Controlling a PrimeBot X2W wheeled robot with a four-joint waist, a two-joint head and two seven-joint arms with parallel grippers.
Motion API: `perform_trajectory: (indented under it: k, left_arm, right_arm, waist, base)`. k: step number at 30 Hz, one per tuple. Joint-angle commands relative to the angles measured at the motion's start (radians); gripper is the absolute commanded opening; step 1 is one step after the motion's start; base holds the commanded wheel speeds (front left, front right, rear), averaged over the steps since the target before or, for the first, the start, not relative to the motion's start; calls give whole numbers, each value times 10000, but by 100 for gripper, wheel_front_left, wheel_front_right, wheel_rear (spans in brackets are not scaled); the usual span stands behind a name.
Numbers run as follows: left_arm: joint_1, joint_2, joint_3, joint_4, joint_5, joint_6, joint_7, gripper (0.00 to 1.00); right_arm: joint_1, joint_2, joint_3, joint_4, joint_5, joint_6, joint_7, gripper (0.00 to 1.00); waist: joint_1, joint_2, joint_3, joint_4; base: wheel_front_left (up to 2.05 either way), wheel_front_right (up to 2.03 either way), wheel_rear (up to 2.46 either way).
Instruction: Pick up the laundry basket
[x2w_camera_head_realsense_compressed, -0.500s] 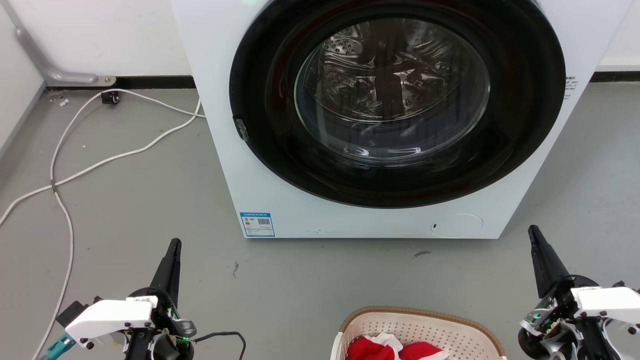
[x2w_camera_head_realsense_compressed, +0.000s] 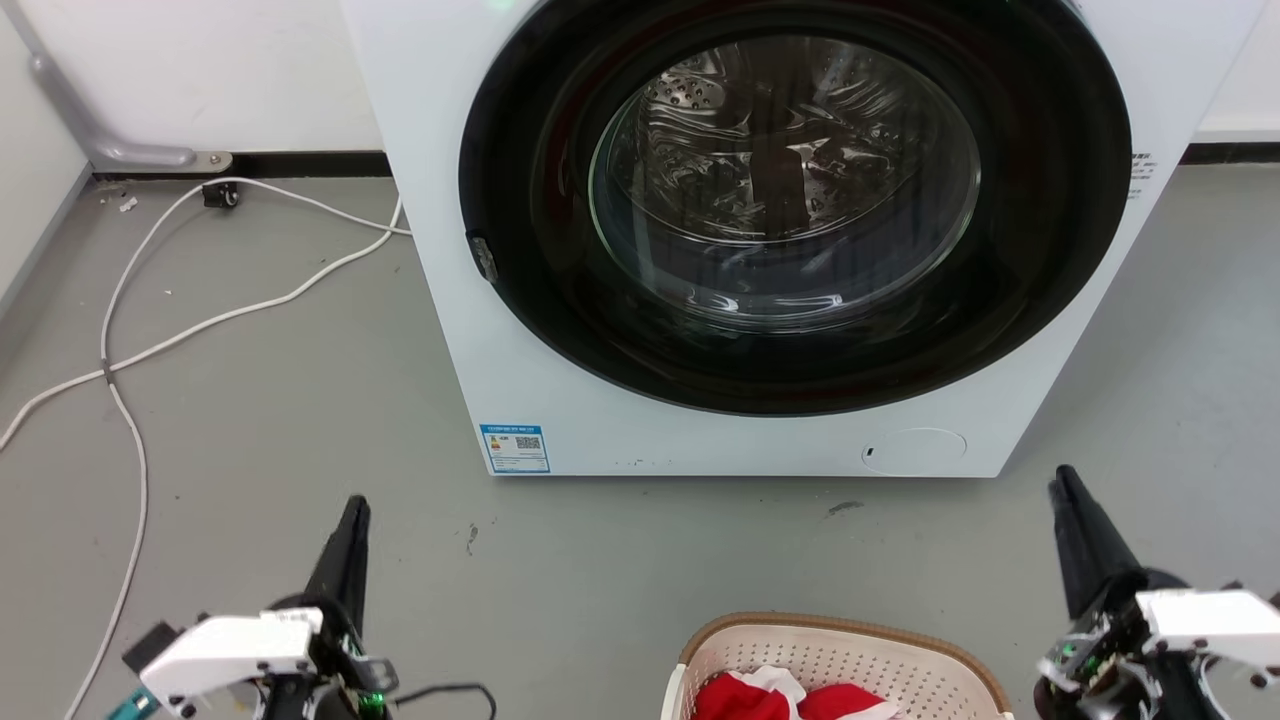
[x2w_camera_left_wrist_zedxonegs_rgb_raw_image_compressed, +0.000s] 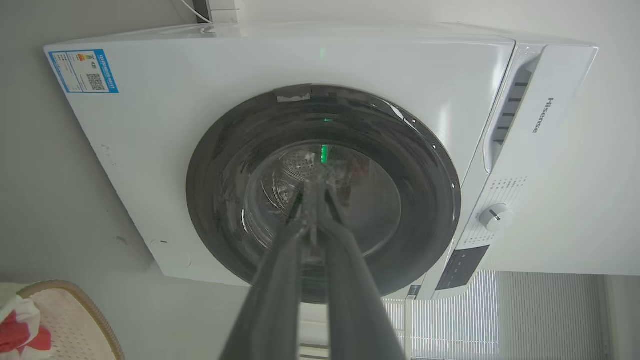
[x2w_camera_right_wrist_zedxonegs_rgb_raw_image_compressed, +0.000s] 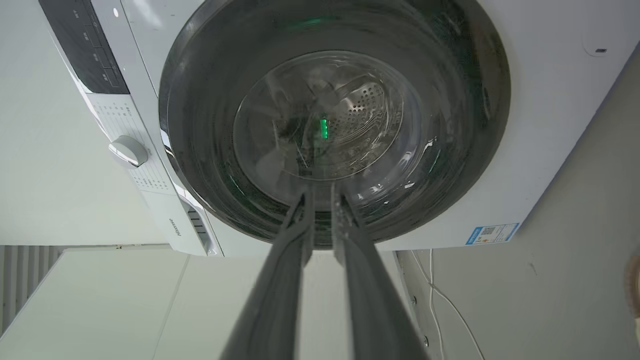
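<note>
The laundry basket (x2w_camera_head_realsense_compressed: 905, 640), cream-white with a brown rim, stands on the grey floor at the bottom middle of the head view, cut off by the frame edge. Red and white cloth (x2w_camera_head_realsense_compressed: 790, 695) lies inside it. The basket's rim (x2w_camera_left_wrist_zedxonegs_rgb_raw_image_compressed: 95, 315) also appears at the lower left of the left wrist view. My left gripper (x2w_camera_head_realsense_compressed: 354, 505) hovers to the basket's left, fingers slightly apart and empty. To the basket's right, my right gripper (x2w_camera_head_realsense_compressed: 1060, 482) has a narrow gap between its fingers (x2w_camera_right_wrist_zedxonegs_rgb_raw_image_compressed: 300, 220) and holds nothing. Both point at the washer.
A white front-loading washer (x2w_camera_head_realsense_compressed: 520, 330) with a dark round door (x2w_camera_head_realsense_compressed: 790, 200) stands just beyond the basket. White cables (x2w_camera_head_realsense_compressed: 130, 350) run across the floor on the left. A grey pipe (x2w_camera_head_realsense_compressed: 90, 130) follows the back wall.
Both grippers have dropped a little lower in the head view, toward its bottom edge. The basket and washer have not moved.
</note>
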Motion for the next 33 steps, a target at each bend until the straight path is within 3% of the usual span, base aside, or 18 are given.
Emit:
perform_trajectory:
  k: [1, 14, 21, 33]
  left_arm:
    - [-73, 20, -31, -109, -30, -4, -61, 100]
    - [-68, 10, -318, -847, 301, -9, -693, 100]
    - [-91, 4, -498, -1091, 1955, -6, -992, 100]
    - [-57, -5, -977, -1384, 5136, 445, -1457, 100]
  right_arm:
    - [-62, -8, 16, -136, 28, 0, -54, 100]
    - [84, 10, 329, -965, -128, 0, -693, 100]
    - [148, -56, 448, -1115, -2102, 1, -990, 100]
    - [325, 26, 417, -1411, -5617, 1, -1456, 100]
  waist:
    - [-1, 0, -1, 0]
    - [-1, 0, 2, 6]
    - [-1, 0, 6, 6]
    - [-1, 0, 0, 10]
  base:
    - [0, 0, 0]
    - [0, 0, 0]
    - [0, 0, 0]
    - [0, 0, 0]
